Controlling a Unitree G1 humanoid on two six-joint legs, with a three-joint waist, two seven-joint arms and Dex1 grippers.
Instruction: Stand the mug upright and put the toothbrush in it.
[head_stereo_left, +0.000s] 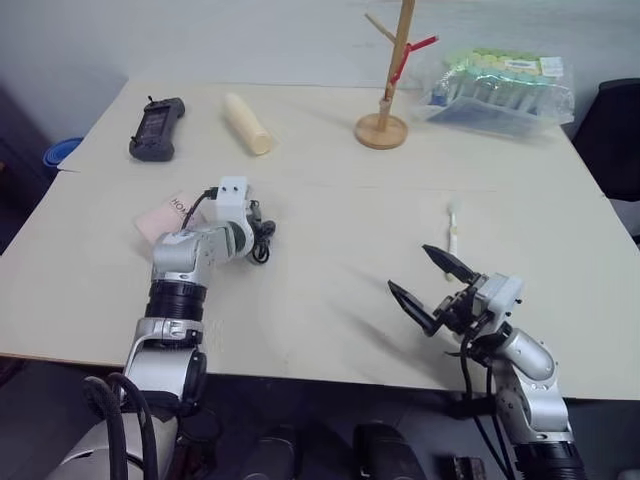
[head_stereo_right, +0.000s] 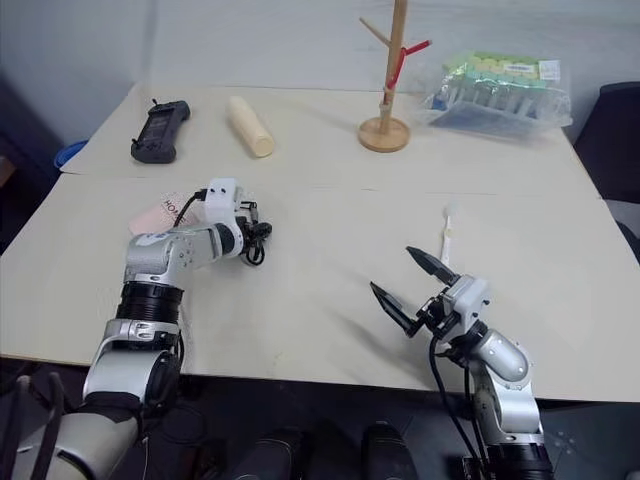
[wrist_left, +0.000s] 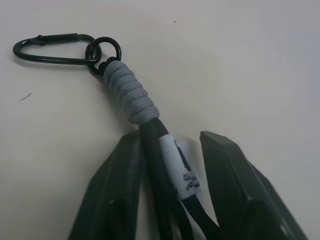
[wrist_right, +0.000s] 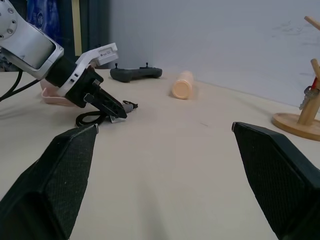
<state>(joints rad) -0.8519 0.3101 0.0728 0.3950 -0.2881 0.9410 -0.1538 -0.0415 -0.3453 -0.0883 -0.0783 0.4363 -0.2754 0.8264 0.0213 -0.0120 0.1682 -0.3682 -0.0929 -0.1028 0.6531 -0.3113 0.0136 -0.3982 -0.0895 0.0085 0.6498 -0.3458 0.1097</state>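
Nearest the table's front edge, on the robot's right, the right gripper (head_stereo_left: 432, 287) hovers above the table (head_stereo_left: 330, 300) with its two black fingers spread wide and nothing between them. Just beyond it lies the toothbrush (head_stereo_left: 452, 232), flat on the tabletop, thin and white; its long axis runs almost straight away from the robot, one end toward the gripper and the other toward the far side of the table. Which end carries the bristles is too small to tell.

On the left, at about the same depth, the left gripper (wrist_right: 107, 106) is angled down onto a black looped cord (wrist_left: 165, 180). In the left wrist view the cord passes between the two fingers (wrist_left: 115, 195), which stand narrowly apart on either side of it; whether they actually pinch it cannot be told. The cord's grey-wrapped end leads to a ring and a dark carabiner (wrist_left: 52, 47) lying on the table.

Behind the left wrist lies the mug (head_stereo_left: 165, 217), pale pink, on its side, largely hidden by the arm.

Farther back are a black controller (head_stereo_left: 157, 129), a cream cylinder roll (head_stereo_left: 248, 123), a wooden stand (head_stereo_left: 385, 115) and a plastic-wrapped pack (head_stereo_left: 500, 88).
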